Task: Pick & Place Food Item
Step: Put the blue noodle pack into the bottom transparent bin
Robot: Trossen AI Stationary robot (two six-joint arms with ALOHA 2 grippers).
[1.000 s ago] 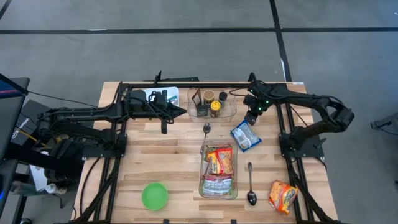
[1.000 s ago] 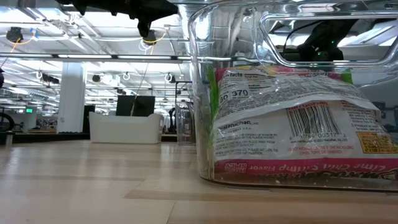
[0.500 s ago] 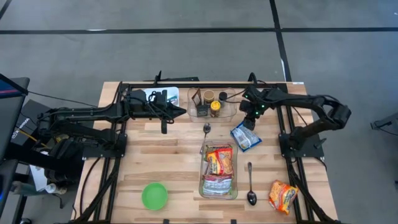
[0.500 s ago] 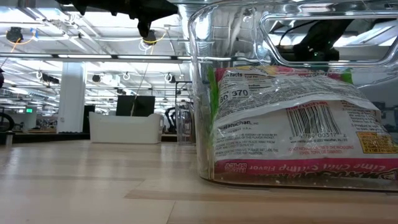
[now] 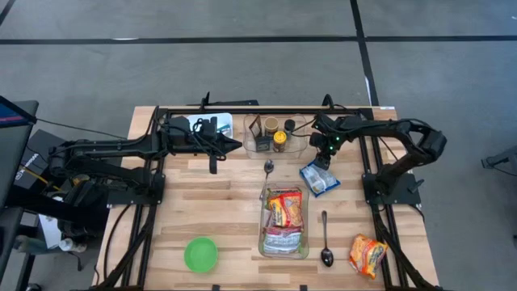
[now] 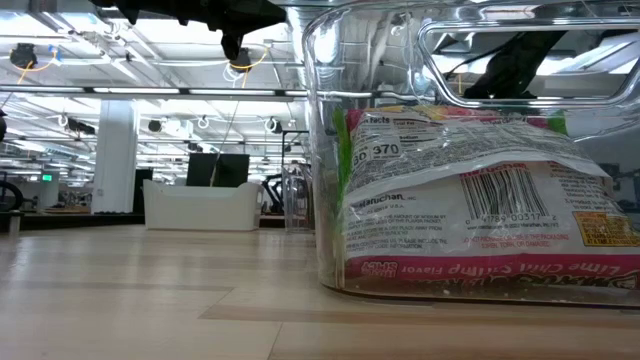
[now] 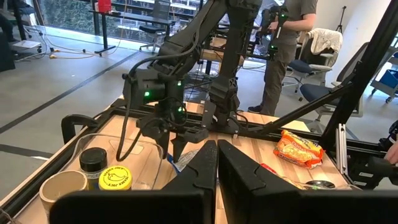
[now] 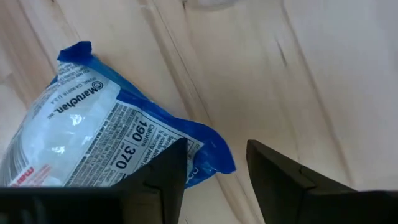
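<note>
Right claw [image 8: 214, 168] hovers open over the blue ramen packet [image 8: 106, 134]: light, crinkly, slippery; pinch its near corner.

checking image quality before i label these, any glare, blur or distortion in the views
Low view: the clear plastic bin sits so near the lens that its curved wall warps and catches ceiling-light glare. Right wrist view: the blue-and-white noodle packet reads sharp, the right hand silhouetted dark. High view: even light, soft shadows on the wooden table.
</note>
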